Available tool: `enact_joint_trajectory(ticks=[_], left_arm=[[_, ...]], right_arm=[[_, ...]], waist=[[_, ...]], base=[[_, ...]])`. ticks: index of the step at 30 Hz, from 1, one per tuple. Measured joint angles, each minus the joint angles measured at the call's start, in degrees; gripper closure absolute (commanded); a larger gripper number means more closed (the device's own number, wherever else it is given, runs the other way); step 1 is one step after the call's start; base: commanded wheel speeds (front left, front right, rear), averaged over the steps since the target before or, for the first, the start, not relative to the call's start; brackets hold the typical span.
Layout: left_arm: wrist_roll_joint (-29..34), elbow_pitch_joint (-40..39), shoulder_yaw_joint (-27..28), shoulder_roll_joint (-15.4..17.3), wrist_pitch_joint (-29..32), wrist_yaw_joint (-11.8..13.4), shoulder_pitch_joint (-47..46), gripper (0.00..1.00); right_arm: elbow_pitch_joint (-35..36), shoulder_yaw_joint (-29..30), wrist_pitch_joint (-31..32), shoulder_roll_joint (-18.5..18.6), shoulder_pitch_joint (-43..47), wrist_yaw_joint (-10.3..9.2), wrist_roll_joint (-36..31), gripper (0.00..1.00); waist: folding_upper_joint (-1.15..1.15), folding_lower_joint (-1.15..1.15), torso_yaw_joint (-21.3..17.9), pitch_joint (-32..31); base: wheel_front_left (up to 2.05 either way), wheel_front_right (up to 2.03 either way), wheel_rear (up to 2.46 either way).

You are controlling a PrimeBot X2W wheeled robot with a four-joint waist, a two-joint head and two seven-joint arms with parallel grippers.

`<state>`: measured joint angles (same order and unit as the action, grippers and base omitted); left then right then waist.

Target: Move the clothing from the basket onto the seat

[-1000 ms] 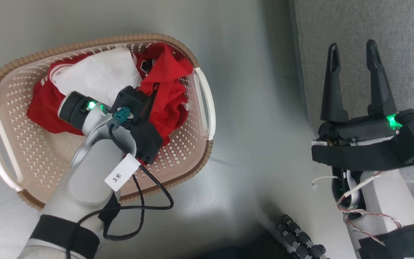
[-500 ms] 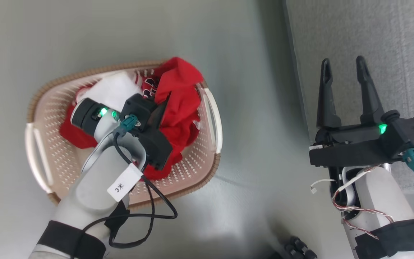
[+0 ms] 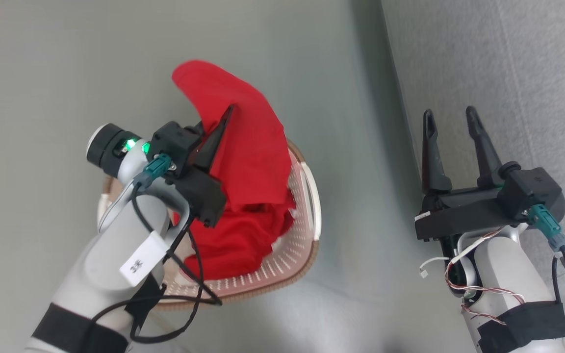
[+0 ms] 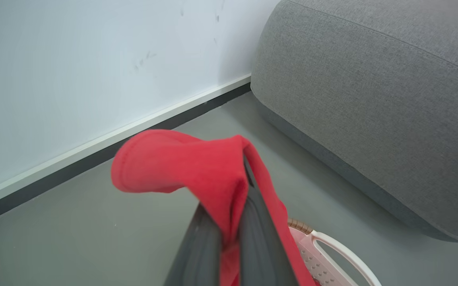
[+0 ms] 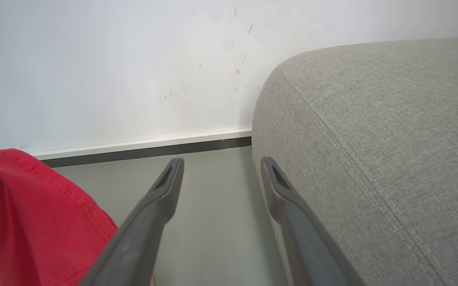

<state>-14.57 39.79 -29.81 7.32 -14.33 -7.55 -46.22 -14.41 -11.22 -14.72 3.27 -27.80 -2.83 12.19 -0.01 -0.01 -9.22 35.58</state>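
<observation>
My left gripper (image 3: 227,112) is shut on a bright red piece of clothing (image 3: 248,162), which it holds up above the basket (image 3: 307,196). The cloth drapes over the pinched fingers (image 4: 209,238) and trails down into the basket, where more red fabric lies. In the left wrist view the clothing (image 4: 181,167) folds over the fingertips, with the basket's white handle (image 4: 334,248) below. My right gripper (image 3: 449,115) stands open and holds nothing, at the edge of the grey seat (image 3: 532,73). In the right wrist view the right gripper (image 5: 221,163) points along the floor beside the seat (image 5: 372,139), with the clothing (image 5: 34,214) at the left.
The grey floor (image 3: 346,274) runs between the basket and the seat. A white wall (image 4: 74,59) with a dark baseboard (image 5: 145,153) stands beyond them. The seat's rounded corner (image 4: 372,99) rises to the right of the lifted cloth.
My left gripper has risen out of the basket, pulling the red clothing up with it. The head view has shifted, so basket and seat sit differently. The right gripper stays open.
</observation>
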Motion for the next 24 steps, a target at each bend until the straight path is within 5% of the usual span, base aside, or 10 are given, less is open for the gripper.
enact_joint_trajectory(ticks=[24], left_arm=[[-6.87,-7.15,-4.41,4.93,-0.14,0.0,5.61,1.0]], right_arm=[[-11.48,-3.25,0.01,-0.01,3.99,3.57,2.16,0.0]], waist=[[0.0,0.0,4.15,-22.44]], base=[[0.0,0.0,0.0]])
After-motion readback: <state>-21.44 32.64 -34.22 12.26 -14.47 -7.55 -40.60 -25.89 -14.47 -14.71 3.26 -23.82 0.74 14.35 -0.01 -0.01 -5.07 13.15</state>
